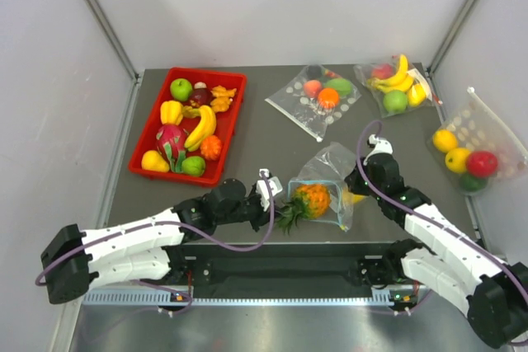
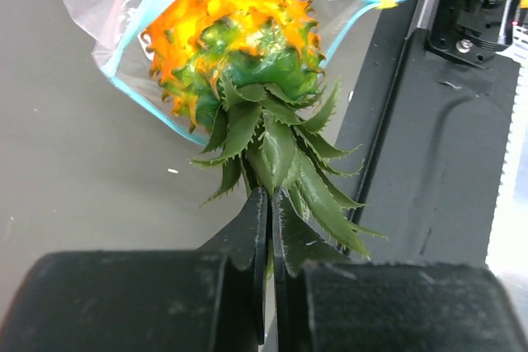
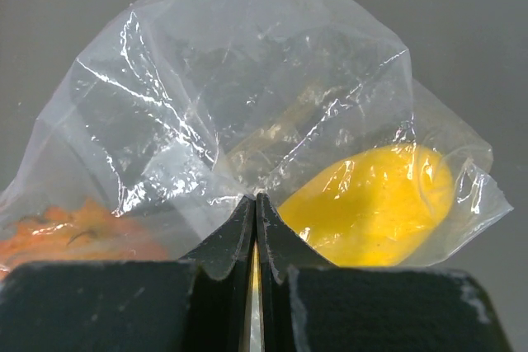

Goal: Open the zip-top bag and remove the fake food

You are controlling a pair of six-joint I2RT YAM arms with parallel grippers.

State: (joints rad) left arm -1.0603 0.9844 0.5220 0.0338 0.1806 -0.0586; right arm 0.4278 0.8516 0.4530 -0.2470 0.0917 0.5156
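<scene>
We are working zip-top bag (image 1: 334,172) at near centre, mouth open. Left gripper (image 2: 269,204) clamping crown, pulling pineapple (image 2: 235,30) half out. Right gripper (image 3: 255,204) pinching bag's right end. Yellow fruit (image 3: 371,204) remaining inside.

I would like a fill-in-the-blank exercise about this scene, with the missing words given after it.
The left tool is shut on the ____ crown of the pineapple.
The right tool pinches the zip-top bag; the smooth fruit seen through its plastic is ____.
The tray holding loose fruit is ____.
Missing words: green, yellow, red.
</scene>
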